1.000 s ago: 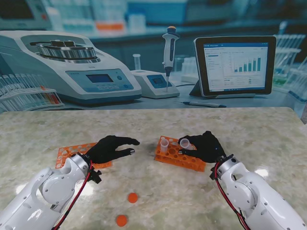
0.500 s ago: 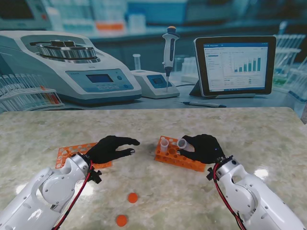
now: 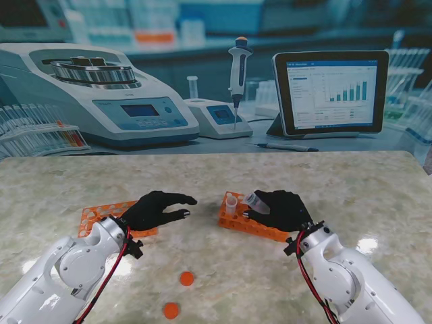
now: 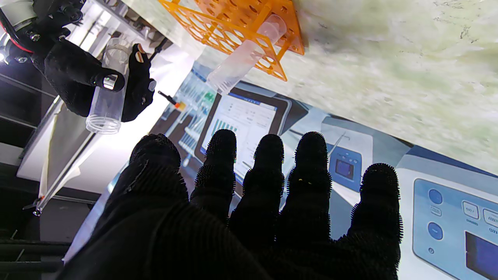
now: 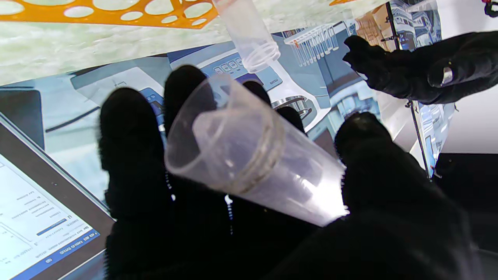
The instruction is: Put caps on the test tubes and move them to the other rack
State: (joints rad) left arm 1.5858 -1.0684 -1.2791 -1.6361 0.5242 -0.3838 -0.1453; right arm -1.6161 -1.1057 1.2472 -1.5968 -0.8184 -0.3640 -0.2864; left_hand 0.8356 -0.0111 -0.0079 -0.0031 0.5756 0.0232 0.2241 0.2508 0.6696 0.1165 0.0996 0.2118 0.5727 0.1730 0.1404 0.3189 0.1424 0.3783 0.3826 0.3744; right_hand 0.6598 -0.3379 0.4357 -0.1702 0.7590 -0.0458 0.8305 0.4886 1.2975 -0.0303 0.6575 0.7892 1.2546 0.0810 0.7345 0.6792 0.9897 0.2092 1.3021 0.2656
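My right hand point(image 3: 282, 209) is shut on a clear uncapped test tube point(image 3: 254, 200), lifted out of the orange rack point(image 3: 260, 228) and tilted with its mouth toward my left. The right wrist view shows that tube point(image 5: 249, 155) lying across the palm between thumb and fingers. A second clear tube point(image 3: 231, 203) stands in the same rack's left end. My left hand point(image 3: 156, 210) hovers open, fingers spread, over the near end of the other orange rack point(image 3: 101, 214). Two orange caps point(image 3: 186, 278) point(image 3: 171, 310) lie on the table nearer to me.
Behind the marble table point(image 3: 364, 182) stand a centrifuge point(image 3: 101, 94), a small device with a pipette point(image 3: 237, 74), a tablet point(image 3: 331, 91) and a pen point(image 3: 287, 146).
My right hand has drawn back toward me and leftward with the tube, tilting it further over. The left hand has stayed still.
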